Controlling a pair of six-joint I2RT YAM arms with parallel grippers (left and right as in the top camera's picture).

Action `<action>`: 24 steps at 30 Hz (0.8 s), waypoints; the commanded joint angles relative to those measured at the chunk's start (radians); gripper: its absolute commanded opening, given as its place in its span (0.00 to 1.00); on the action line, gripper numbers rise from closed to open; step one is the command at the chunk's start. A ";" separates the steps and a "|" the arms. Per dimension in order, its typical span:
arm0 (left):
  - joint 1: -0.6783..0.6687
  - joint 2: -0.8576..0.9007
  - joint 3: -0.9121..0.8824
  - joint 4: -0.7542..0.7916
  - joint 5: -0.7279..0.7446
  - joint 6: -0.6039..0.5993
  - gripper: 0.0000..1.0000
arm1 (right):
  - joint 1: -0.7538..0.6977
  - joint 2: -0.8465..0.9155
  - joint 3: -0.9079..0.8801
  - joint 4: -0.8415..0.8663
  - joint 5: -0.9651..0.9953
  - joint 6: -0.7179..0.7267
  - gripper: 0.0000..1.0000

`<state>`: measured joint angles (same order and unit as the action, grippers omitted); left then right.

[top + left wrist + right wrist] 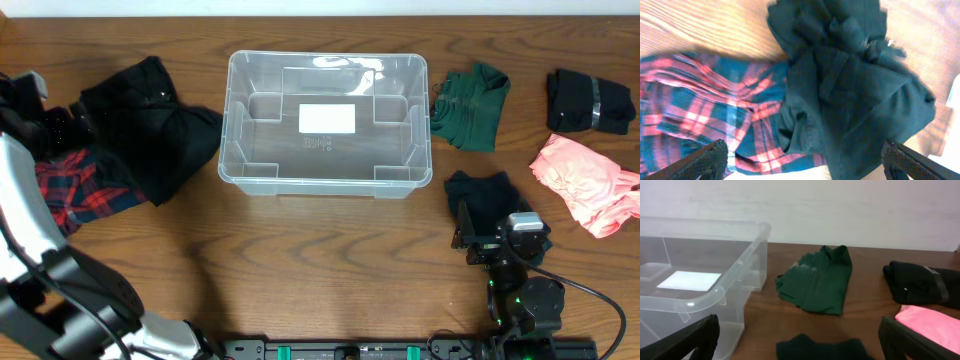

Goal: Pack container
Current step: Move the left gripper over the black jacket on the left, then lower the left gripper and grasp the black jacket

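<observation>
Container: empty, mid-table toward the far edge.
Left gripper: spread wide above black garment, left edge.
Right gripper: spread, holding nothing.
My grasp: I'd pinch a thick fold, clear of the plaid shirt.

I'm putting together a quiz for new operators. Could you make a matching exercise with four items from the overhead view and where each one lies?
Things:
1. container
2. green garment
3. pink garment
4. plaid shirt

Places:
A. far right
B. far left
C. centre
D. just right of the container

Pairs: 1-C, 2-D, 3-A, 4-B
</observation>
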<state>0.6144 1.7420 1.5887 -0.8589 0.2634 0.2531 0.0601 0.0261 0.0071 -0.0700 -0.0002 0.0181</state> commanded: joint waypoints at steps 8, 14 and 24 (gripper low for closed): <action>0.002 0.177 0.020 0.016 0.018 0.094 0.98 | -0.008 0.001 -0.002 -0.004 0.011 0.007 0.99; 0.001 0.198 0.020 0.043 0.017 0.095 0.98 | -0.008 0.001 -0.002 -0.004 0.011 0.007 0.99; -0.035 0.200 0.006 0.093 0.017 0.154 0.98 | -0.008 0.001 -0.002 -0.004 0.011 0.007 0.99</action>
<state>0.6014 1.9285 1.5921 -0.7898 0.2668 0.3717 0.0601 0.0261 0.0071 -0.0700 -0.0002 0.0181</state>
